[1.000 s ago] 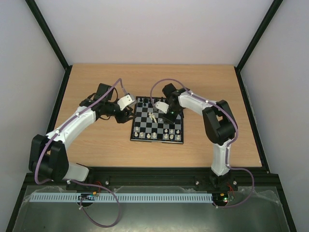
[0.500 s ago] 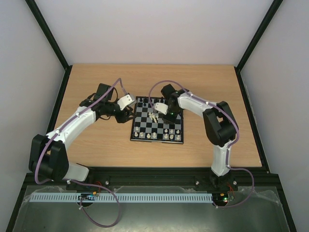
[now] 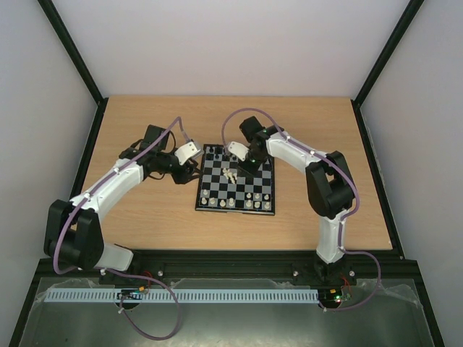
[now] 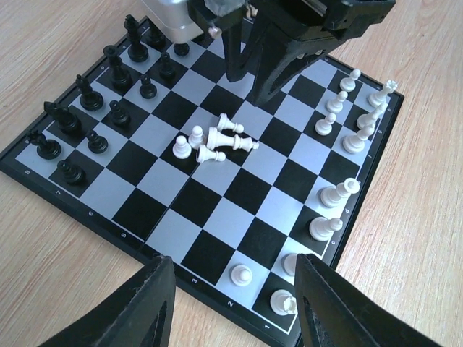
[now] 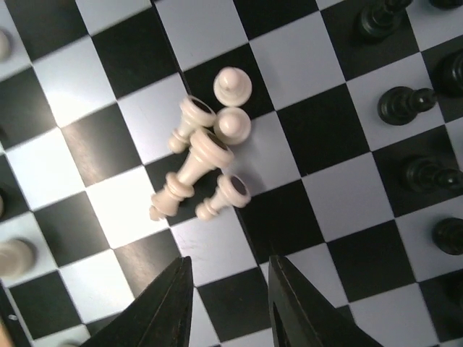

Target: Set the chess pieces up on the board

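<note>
Wooden worktop (image 3: 145,217), board (image 3: 217,189): right hand (image 5: 230,264) was held apart over toppled white pieces (image 5: 202,159) for grasping; left hand (image 4: 233,271) parked apart, empty.

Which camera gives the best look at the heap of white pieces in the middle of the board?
The right wrist view: it looks straight down on the heap of white pieces from close, so three toppled and two upright ones separate. The left wrist view shows the heap smaller, at a slant; top external only a pale speck.
</note>
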Robot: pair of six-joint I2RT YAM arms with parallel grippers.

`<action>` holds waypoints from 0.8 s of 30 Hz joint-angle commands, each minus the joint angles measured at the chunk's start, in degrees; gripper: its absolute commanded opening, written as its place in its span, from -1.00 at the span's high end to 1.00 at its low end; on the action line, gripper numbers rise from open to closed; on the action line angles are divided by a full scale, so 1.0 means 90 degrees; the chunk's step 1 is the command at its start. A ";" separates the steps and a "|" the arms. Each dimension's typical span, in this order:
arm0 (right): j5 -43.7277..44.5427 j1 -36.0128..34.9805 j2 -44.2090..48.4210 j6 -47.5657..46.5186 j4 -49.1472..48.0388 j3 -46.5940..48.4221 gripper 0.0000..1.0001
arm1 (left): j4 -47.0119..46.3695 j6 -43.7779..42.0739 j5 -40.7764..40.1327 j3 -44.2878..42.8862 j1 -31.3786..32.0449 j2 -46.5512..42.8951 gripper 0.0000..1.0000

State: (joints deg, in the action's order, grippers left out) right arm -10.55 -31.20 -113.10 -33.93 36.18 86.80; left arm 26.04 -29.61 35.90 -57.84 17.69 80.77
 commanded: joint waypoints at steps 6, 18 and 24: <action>-0.0743 -0.0039 -0.0356 0.1568 0.0203 0.0313 0.43 | 0.0120 -0.0114 0.0008 -0.0133 -0.0042 0.0086 0.02; -0.0569 -0.0039 -0.0563 -0.0050 0.0176 0.0595 0.25 | 0.0230 -0.0138 -0.0063 -0.0086 -0.0054 -0.0027 0.02; -0.0831 -0.0040 -0.0679 -0.1479 0.0491 0.0693 0.16 | 0.0194 -0.0104 -0.0029 0.0031 -0.0139 -0.0132 0.02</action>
State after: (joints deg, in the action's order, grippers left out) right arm -15.99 -31.22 -117.36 -36.01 36.12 91.50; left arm 27.00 -30.09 35.29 -57.93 17.23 81.41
